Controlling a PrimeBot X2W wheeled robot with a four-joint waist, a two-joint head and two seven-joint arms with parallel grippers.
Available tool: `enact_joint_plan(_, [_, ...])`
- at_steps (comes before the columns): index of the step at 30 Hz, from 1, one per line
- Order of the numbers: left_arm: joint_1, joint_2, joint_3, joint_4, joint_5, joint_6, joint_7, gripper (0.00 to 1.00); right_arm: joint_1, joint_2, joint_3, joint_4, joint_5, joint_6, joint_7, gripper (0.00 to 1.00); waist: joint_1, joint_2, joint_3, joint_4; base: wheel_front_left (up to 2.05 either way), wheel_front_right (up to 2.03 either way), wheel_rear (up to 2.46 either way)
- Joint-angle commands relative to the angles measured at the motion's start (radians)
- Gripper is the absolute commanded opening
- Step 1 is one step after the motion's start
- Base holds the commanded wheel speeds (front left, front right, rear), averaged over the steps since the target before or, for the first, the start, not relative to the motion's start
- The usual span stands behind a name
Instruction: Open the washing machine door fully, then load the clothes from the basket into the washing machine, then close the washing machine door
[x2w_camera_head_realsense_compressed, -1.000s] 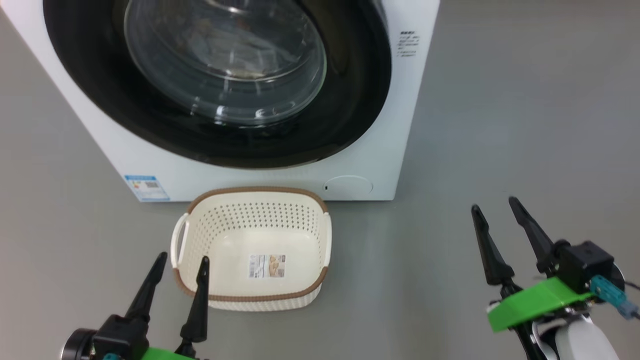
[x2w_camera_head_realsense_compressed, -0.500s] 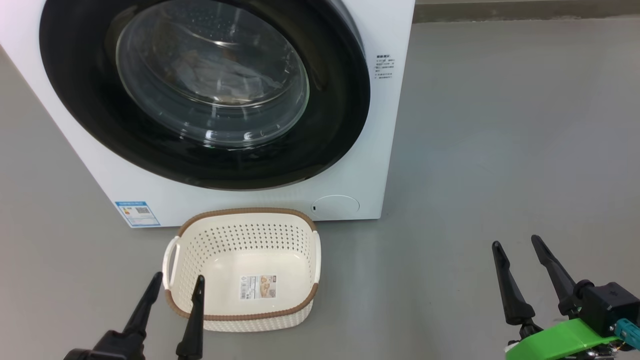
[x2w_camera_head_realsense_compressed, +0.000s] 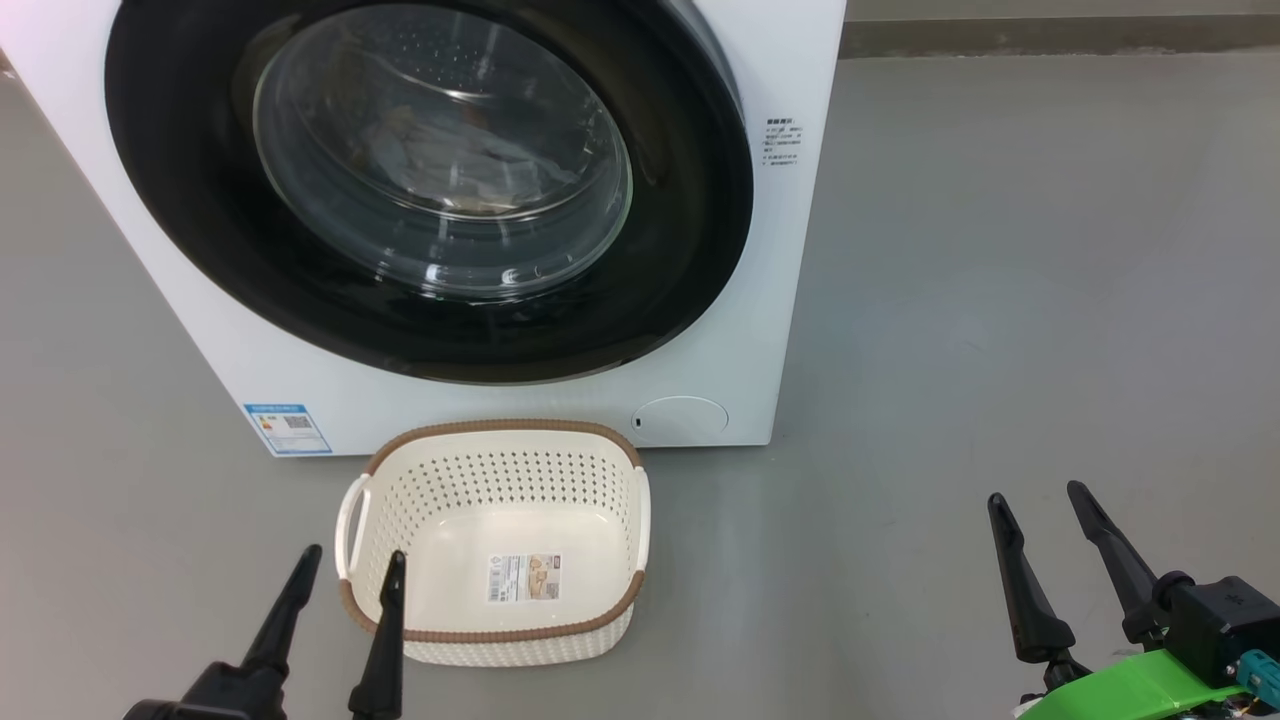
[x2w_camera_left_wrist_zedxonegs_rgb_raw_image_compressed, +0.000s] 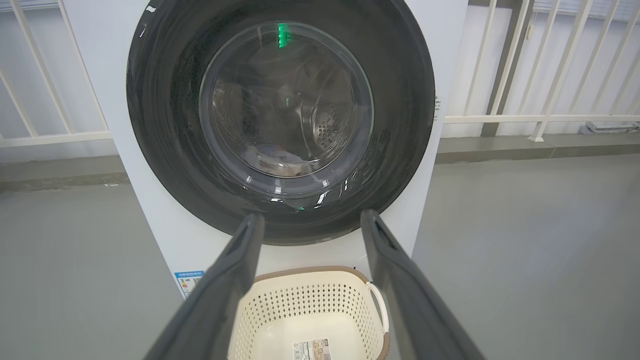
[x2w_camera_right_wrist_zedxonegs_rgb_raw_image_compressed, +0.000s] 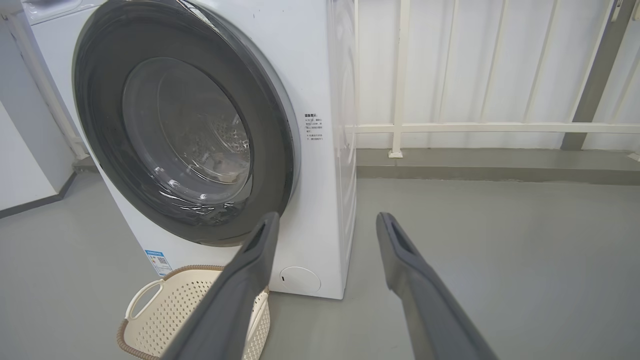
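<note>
washing machine door (x2w_camera_head_realsense_compressed: 690, 250) shut on the washing machine (x2w_camera_head_realsense_compressed: 790, 320) | clothes (x2w_camera_head_realsense_compressed: 470, 170) inside, behind the glass | basket (x2w_camera_head_realsense_compressed: 500, 430) on floor (x2w_camera_head_realsense_compressed: 1000, 300) just in front | left gripper (x2w_camera_head_realsense_compressed: 355, 552) wide, holding nothing, by the basket | right gripper (x2w_camera_head_realsense_compressed: 1035, 492) wide, holding nothing, off to the right

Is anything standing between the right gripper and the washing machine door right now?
Nothing visible does. Bare grey floor lies between the right gripper and the washing machine door, which is shut. The basket stands further left, on the floor below the door, off that line.
</note>
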Motion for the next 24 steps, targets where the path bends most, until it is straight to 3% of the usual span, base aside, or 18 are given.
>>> enact_joint_plan(1, [-0.015, 0.02, 0.032, -0.031, -0.004, 0.009, 0.001, 1.0, -0.008, -0.005, 0.021, -0.031, 0.007, -0.006, 0.001, 1.0, 0.0, 0.0, -0.001, 0.0, 0.0, 0.0, 0.0])
enact_joint_plan(18, [-0.015, 0.03, 0.022, -0.039, -0.008, 0.021, 0.002, 1.0, -0.003, -0.005, 0.017, -0.024, 0.014, -0.006, -0.002, 1.0, 0.0, 0.0, -0.004, 0.003, 0.0, 0.0, 0.0])
enact_joint_plan(19, [0.004, 0.012, -0.011, -0.007, -0.005, 0.009, 0.0, 0.0, 0.001, 0.0, -0.003, 0.006, 0.01, 0.0, 0.0, 0.0, 0.0, 0.0, -0.005, 0.002, 0.0, 0.0, 0.0])
enact_joint_plan(24, [0.025, -0.01, -0.018, 0.043, -0.018, 0.008, 0.001, 0.0, 0.002, 0.006, 0.0, 0.066, 0.023, 0.0, 0.0, 0.0, 0.0, 0.0, -0.004, 0.002, 0.0, 0.0, 0.0])
